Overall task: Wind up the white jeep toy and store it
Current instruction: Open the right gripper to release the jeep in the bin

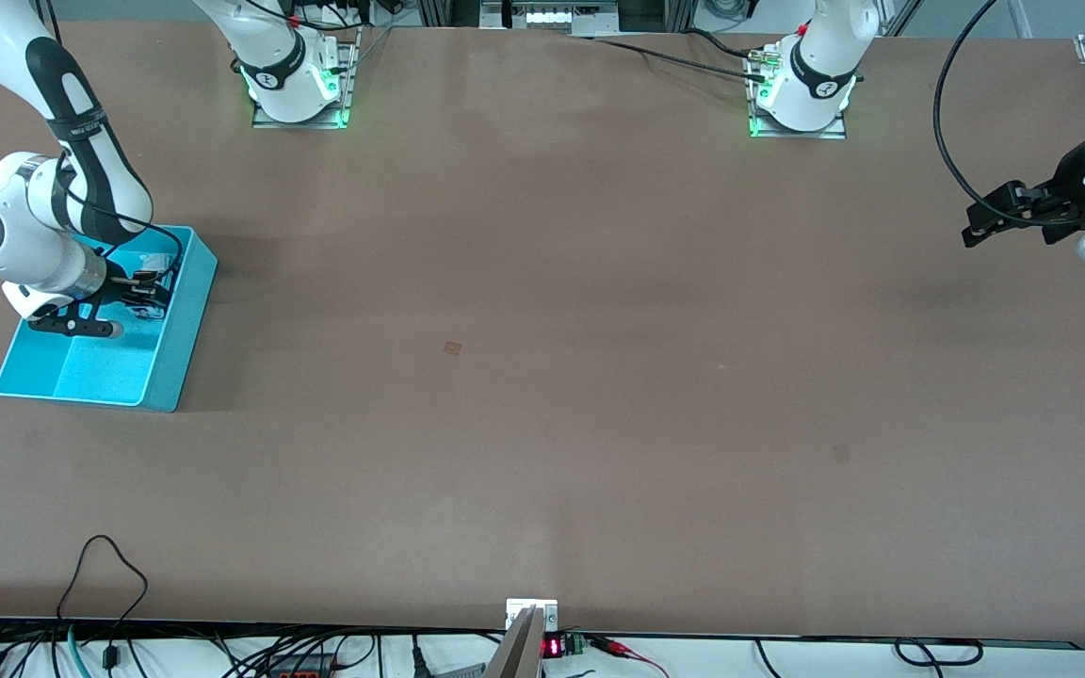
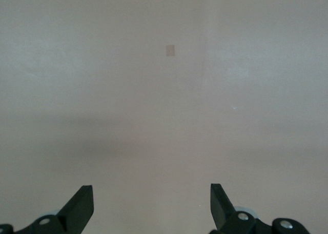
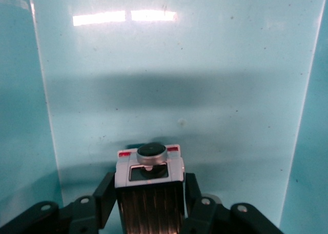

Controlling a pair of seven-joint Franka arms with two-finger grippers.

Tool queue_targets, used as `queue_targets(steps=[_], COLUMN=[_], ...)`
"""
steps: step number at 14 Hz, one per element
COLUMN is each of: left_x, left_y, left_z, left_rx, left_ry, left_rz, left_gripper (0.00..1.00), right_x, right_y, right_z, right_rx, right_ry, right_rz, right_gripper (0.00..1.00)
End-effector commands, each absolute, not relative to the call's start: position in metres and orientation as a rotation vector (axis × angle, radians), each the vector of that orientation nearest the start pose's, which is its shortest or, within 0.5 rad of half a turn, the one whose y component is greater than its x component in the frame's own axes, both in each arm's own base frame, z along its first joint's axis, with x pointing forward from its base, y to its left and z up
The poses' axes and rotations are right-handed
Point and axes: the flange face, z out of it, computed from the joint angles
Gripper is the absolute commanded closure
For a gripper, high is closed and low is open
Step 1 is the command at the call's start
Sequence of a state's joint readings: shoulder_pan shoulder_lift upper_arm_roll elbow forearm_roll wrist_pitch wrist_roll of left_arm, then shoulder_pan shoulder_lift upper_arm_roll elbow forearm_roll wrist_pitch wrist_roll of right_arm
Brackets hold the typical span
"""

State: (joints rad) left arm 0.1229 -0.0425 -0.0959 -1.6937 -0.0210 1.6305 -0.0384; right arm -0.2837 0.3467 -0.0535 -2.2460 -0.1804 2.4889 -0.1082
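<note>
The white jeep toy sits between the fingers of my right gripper, which press on its two sides. Its black ribbed roof faces the wrist camera, and its spare wheel and red tail lights are in its plain view too. In the front view my right gripper is down inside the turquoise bin at the right arm's end of the table, and the jeep is mostly hidden by it. My left gripper waits open above the table's other end, with only bare table between its fingertips.
The brown table carries only the bin. A small pale square mark lies near the middle. Cables and a clamp run along the table edge nearest the front camera.
</note>
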Motion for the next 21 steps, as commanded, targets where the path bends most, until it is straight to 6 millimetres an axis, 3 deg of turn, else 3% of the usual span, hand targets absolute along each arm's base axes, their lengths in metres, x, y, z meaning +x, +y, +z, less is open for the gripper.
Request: queue_targets(steps=[1,3,5,8,12,18,21], left_x=[0.536,0.535,0.534,0.534,0.534,0.530,0.530], left_y=[0.010,0.010,0.010,0.012,0.014,0.012,0.010], left_z=[0.598,0.600,0.599,0.601,0.603,0.601,0.602], left_rx=[-3.166,-3.166,-3.166,-3.166,-3.166,-3.164,-3.162], left_ry=[-0.102,-0.101,-0.101,-0.106,-0.111,-0.102,-0.059], left_rz=[0.018,0.013,0.020,0.020,0.015,0.073,0.066], left_gripper=[0.00,0.00,0.00,0.00,0.00,0.00,0.00], right_x=[0.502,0.503,0.509,0.523,0.551,0.558,0.561], right_y=[-0.178,-0.178,-0.177,-0.166,-0.140,-0.080,-0.060], right_z=[0.204,0.207,0.224,0.268,0.351,0.508,0.562], right_rx=[-3.229,-3.231,-3.241,-3.253,-3.259,-3.303,-3.214], right_ry=[0.100,0.101,0.093,0.064,0.016,-0.088,-0.050], right_rz=[0.193,0.188,0.143,0.112,0.136,-0.036,-0.012], right_gripper=[0.26,0.00,0.00,0.00,0.00,0.00,0.00])
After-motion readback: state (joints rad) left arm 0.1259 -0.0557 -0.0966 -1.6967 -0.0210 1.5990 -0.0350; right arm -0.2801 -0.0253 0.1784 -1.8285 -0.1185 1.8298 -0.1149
